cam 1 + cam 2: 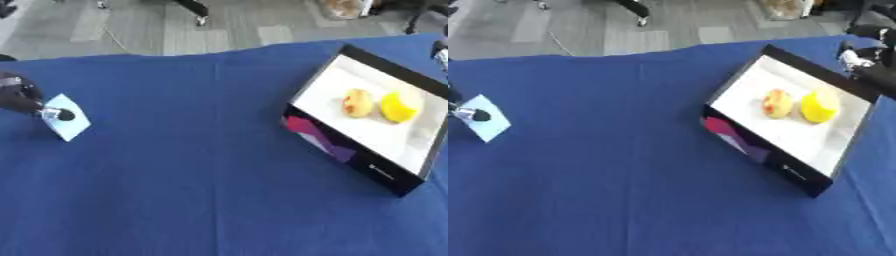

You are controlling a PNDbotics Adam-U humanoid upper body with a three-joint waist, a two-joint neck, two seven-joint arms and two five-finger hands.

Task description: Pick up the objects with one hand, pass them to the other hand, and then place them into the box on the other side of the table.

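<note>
We saw a blue-draped worktop filling the view. At its right stood a black-walled box with a white floor, already holding a peach-coloured round item beside a yellow one. At the far left edge, our left hand pinched a pale blue flat piece by a fingertip. The right hand showed beyond the box; we could not tell its fingers' state. We judged the handover would go best mid-worktop, the piece kept level.

No legible text; box marking unreadable.
</note>
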